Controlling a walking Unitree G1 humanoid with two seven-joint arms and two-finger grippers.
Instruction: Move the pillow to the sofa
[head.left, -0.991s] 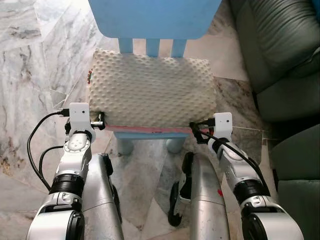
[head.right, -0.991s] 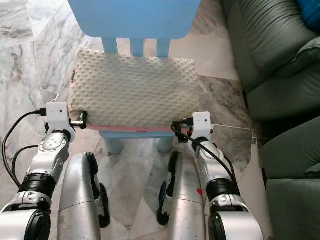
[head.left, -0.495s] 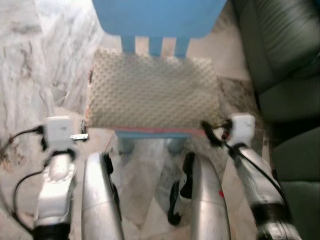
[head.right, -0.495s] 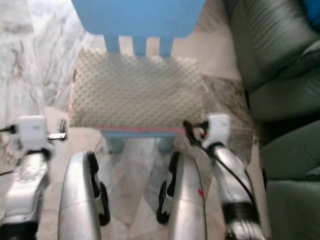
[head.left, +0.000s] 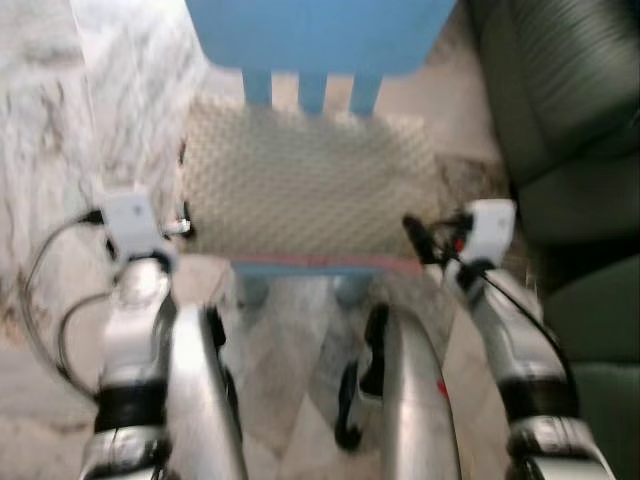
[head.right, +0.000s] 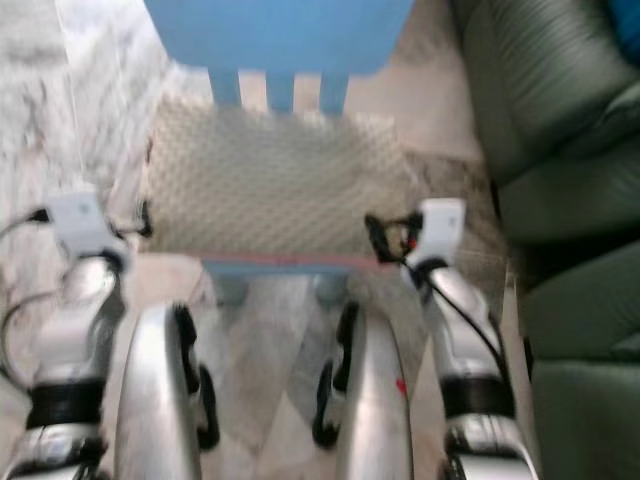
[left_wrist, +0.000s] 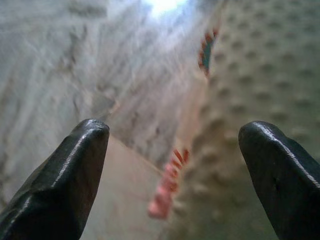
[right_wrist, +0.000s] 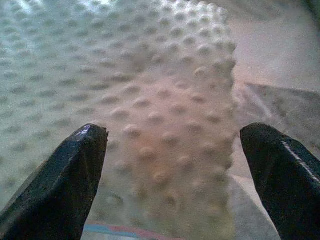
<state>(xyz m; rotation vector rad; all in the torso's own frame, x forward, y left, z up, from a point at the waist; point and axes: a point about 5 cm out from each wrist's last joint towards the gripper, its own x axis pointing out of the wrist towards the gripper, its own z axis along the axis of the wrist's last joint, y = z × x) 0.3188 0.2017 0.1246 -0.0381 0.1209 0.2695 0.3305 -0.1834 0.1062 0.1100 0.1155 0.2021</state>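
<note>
We see a cream, dimple-textured foam pillow (head.left: 310, 185) lying flat on the seat of a light blue plastic chair (head.left: 315, 35), with its far edge against the three blue slats of the chair back. A pink strip runs along the front edge of the seat just below the pillow. The chair stands on a grey-veined marble floor (head.left: 60, 120), and a dark green leather sofa (head.left: 560, 110) sits just beside it on our right, so the pillow is not yet on the sofa.

Both of our silver arms reach forward, one to each near corner of the pillow. The head views are blurred, so fine detail is soft. Our left gripper (left_wrist: 175, 150) sits at the pillow's left end; in the left wrist view its two black fingers (left_wrist: 65, 175) are spread wide apart, one over the floor side and the other over the dimpled foam, with the pillow's edge and a pink and red trim between them. Our right gripper (right_wrist: 175, 165) is at the pillow's right near corner; in the right wrist view its fingers (right_wrist: 60, 185) are likewise parted wide, with the rounded end of the pillow lying between them and nothing clamped.

A white camera block (head.left: 130, 215) with black cables sits on each wrist. We can read no writing, brand or label on the pillow, chair or sofa.
</note>
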